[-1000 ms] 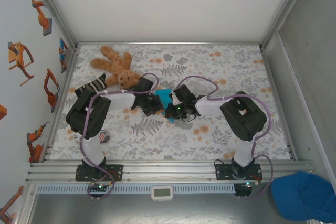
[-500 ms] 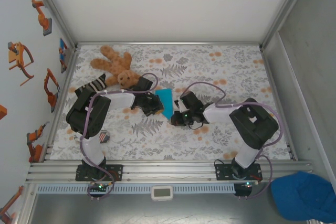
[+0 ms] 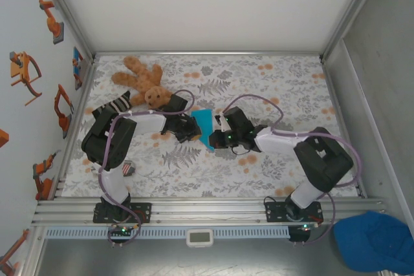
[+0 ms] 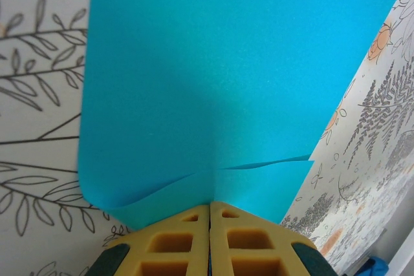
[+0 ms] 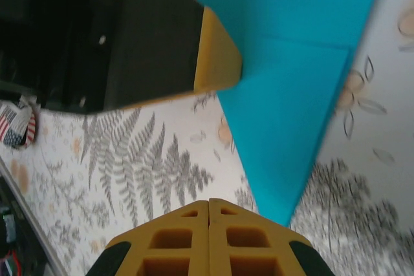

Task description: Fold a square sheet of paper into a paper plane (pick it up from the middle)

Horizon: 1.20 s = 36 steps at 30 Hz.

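FOLD IN PROGRESS: At mid-desk, the left claw (image 4: pixel 210 208) is pressed together on the near edge of the square sheet of paper (image 4: pixel 213 75), pinching its layers between yellow pads. The grip looks meant to anchor the sheet while the other arm works the crease. The right claw (image 5: pixel 209 205) comes in from the opposite side with its pads also pressed together. The paper's sharp corner lies just beside it, and nothing is visible between the pads, so it appears set to press or smooth, not to grasp.

The paper itself is plain cyan-blue and no longer a flat square. From above it reads as a narrow slanted strip lying between the 2 claws on the floral desk (image 3: pixel 278 82), with a teddy bear (image 3: pixel 141 79) near its far left. The right wrist view shows a straight fold line crossing the sheet and 1 layer tapering to a point. In the left wrist view a loose upper edge lifts slightly by the pads, suggesting the crease is not yet flat.
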Each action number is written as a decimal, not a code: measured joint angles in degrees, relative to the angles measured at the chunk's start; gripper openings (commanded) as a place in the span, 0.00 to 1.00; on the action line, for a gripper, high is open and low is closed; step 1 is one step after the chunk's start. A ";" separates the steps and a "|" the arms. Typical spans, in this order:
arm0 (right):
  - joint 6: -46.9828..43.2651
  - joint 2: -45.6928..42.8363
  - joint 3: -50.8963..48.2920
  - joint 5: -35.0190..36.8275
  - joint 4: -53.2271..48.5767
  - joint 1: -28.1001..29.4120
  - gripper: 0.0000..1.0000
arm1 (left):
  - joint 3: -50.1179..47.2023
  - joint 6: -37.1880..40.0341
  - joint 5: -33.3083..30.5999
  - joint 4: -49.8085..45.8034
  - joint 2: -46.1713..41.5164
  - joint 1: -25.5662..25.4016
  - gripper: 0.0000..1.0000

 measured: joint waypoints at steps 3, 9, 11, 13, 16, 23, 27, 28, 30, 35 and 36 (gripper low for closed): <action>0.24 3.91 1.70 0.42 0.50 0.00 0.00 | 0.02 0.20 0.04 0.00 0.00 0.00 0.07; 0.00 10.40 6.51 0.50 -1.75 0.04 0.00 | 0.31 0.94 0.04 -0.22 0.09 0.00 0.07; -0.11 11.17 6.84 0.46 -2.14 0.04 0.00 | 0.42 1.51 0.04 -0.37 0.09 0.00 0.07; -0.28 11.15 7.21 0.74 -2.86 0.04 0.00 | 0.52 2.25 0.00 -0.57 0.09 0.00 0.07; -0.94 11.15 7.54 1.14 -3.85 0.04 0.00 | 0.59 4.31 -0.11 -0.72 0.09 -0.02 0.07; -2.38 11.15 8.35 2.58 -5.90 0.26 0.00 | -1.40 11.32 0.68 3.23 -0.11 0.33 0.12; -2.60 11.26 8.46 2.62 -6.03 0.28 0.00 | -6.19 13.73 3.76 11.87 -0.92 1.44 0.15; -2.60 11.26 8.46 2.60 -6.01 0.26 0.00 | -6.97 13.88 4.42 13.42 -1.03 1.70 0.15; -2.60 11.26 8.46 2.62 -6.01 0.26 0.00 | -8.26 14.16 5.84 16.00 -1.11 2.32 0.15; -2.58 11.26 8.46 2.62 -6.01 0.26 0.00 | -8.85 15.67 5.40 18.58 -1.22 5.25 0.15; -2.58 11.26 8.46 2.62 -6.03 0.26 0.00 | -8.68 16.22 4.46 18.34 -1.40 6.14 0.15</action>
